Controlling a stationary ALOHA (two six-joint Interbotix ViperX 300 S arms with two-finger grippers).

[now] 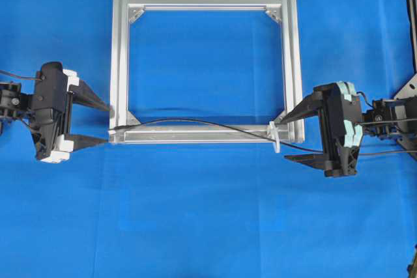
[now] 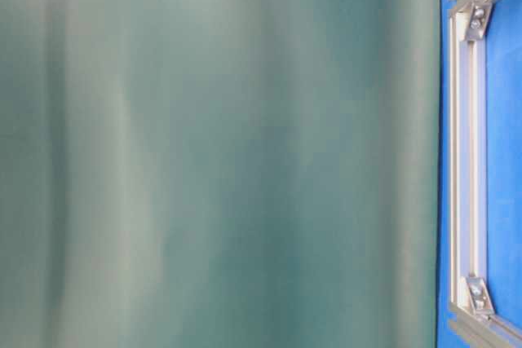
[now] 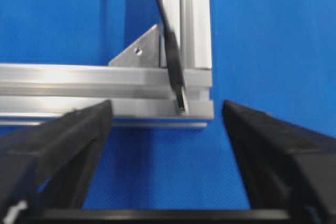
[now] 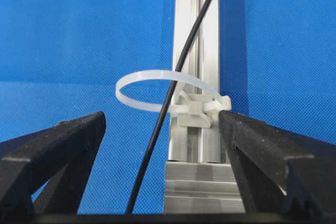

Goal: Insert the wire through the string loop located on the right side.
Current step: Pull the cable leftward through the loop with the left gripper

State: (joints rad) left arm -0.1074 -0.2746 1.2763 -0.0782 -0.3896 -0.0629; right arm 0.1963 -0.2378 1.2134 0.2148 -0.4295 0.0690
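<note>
Overhead: wire point(image 1: 195, 122) end blurs beyond string loop point(image 1: 275, 137)

No legible text, labels, brand marks, numbers or signs appear in any view.

The thin black wire point(image 4: 167, 109) passes through the white string loop point(image 4: 157, 90).
</note>
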